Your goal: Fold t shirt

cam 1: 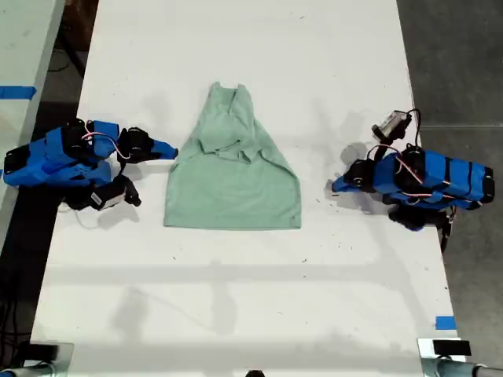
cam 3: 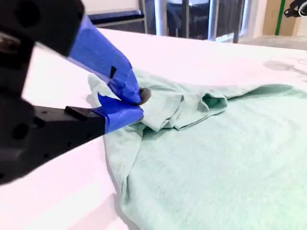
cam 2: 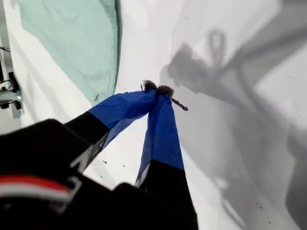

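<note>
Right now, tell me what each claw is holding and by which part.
My second claw is closed at the t shirt, on the bunched sleeve edge at the exterior view's left. My first claw is shut over the bare table, holding nothing.

Bright, even overhead light washes the white bench almost to glare in the exterior view, with soft grey arm shadows on it. In the first wrist view, heavy overlapping shadows fall across the bench beyond my first gripper, whose dark body is blurred. In the second wrist view, my second gripper looks soft up close, and the background is hazy.
</note>
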You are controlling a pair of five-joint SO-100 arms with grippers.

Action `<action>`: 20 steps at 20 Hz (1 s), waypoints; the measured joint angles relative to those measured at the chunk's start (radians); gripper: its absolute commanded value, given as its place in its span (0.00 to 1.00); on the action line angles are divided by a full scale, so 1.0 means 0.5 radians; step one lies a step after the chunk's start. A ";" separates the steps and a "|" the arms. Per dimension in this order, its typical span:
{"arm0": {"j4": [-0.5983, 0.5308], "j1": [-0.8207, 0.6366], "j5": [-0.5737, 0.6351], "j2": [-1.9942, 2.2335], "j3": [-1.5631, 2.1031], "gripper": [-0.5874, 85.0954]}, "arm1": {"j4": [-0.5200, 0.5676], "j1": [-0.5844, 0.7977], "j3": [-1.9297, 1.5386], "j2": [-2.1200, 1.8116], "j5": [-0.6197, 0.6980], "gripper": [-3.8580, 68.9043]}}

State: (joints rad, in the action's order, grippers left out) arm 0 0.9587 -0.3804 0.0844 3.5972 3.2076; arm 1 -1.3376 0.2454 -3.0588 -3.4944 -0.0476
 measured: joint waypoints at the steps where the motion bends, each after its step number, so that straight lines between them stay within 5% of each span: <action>1: 0.009 0.000 0.000 0.000 0.000 0.01 | 0.000 0.000 0.000 0.000 0.000 0.04; 20: 0.025 0.000 -0.012 0.000 0.000 0.01 | 0.000 0.000 0.000 0.000 0.000 0.04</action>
State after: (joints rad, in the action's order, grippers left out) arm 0 0.9710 -0.3804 0.0782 3.5972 3.2076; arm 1 -1.3376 0.2454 -3.0588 -3.4944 -0.0476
